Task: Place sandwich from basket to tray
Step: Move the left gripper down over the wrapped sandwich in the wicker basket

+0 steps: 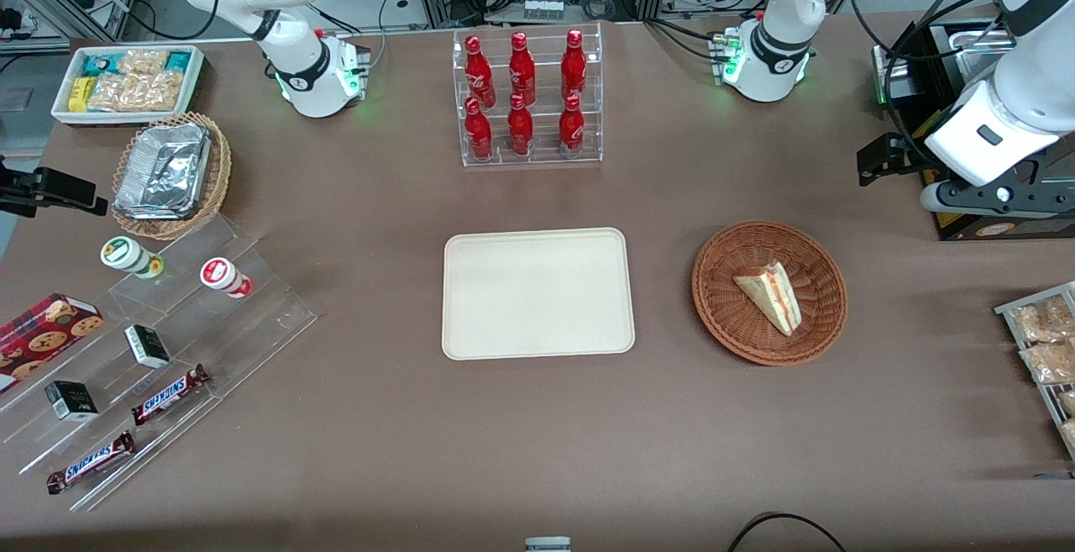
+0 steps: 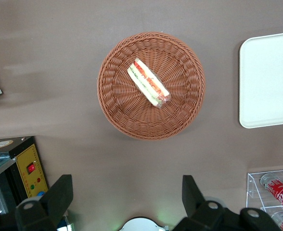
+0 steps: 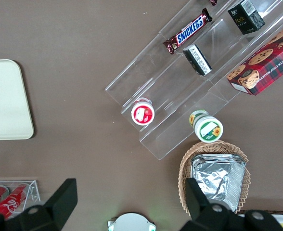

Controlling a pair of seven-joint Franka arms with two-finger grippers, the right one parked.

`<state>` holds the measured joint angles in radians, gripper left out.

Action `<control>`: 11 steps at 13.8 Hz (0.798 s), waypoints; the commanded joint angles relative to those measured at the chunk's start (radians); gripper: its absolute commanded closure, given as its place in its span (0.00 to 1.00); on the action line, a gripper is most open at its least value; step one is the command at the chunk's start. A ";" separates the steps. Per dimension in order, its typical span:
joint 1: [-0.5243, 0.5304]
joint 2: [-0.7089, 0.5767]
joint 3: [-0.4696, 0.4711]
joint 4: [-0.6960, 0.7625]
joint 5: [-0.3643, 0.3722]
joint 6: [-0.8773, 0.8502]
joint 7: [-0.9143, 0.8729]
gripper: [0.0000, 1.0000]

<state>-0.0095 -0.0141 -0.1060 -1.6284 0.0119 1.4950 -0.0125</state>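
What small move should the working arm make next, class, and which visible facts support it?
Probably lower the open gripper toward the sandwich. It hangs high above the table and holds nothing, the sandwich lies in the basket, and the tray is bare.

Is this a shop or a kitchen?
Probably a robot lab set up like a snack shop: red bottles in a display rack, chocolate bars on clear steps. The left arm's open pincer hovers off to one side of the sandwich in its basket.
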 commanded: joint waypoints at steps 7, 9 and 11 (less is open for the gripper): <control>0.003 0.066 -0.004 -0.002 -0.017 0.059 -0.004 0.00; 0.002 0.060 -0.004 -0.106 -0.015 0.156 -0.004 0.00; -0.001 0.051 -0.006 -0.226 -0.013 0.295 -0.004 0.00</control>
<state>-0.0102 0.0626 -0.1085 -1.7437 0.0075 1.6901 -0.0125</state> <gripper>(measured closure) 0.000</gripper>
